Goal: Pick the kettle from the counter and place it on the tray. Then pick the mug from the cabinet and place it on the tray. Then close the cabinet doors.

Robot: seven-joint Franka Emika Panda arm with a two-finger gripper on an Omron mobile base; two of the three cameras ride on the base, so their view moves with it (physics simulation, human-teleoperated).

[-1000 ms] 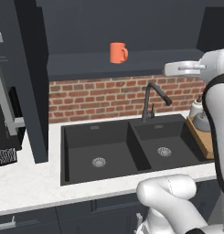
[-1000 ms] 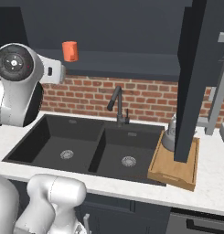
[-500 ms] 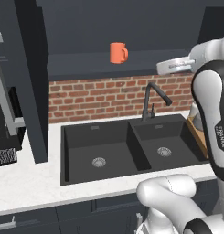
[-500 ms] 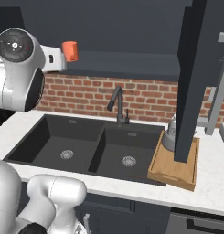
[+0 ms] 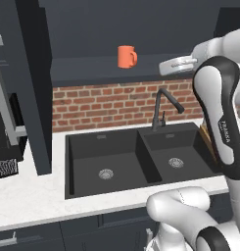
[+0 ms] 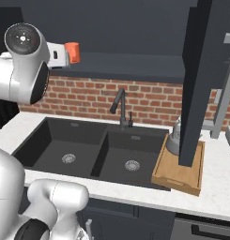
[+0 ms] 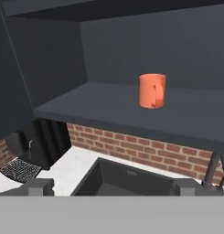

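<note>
Two dark fingertips [image 7: 38, 185] of the hand [image 7: 111, 187] stand wide apart and empty, well short of the orange mug [image 7: 152, 90] upright on the cabinet [image 7: 63, 55] shelf, its handle apparently facing the camera.

The orange mug [image 7: 152, 91] is seen upright on the cabinet [image 7: 109, 106] shelf, above a brick wall [image 7: 145, 153] and the dark sink [image 7: 125, 181].

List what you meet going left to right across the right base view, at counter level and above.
Robot arm joint → orange mug on the cabinet shelf → dark faucet → grey kettle on the wooden tray → open cabinet door.
</note>
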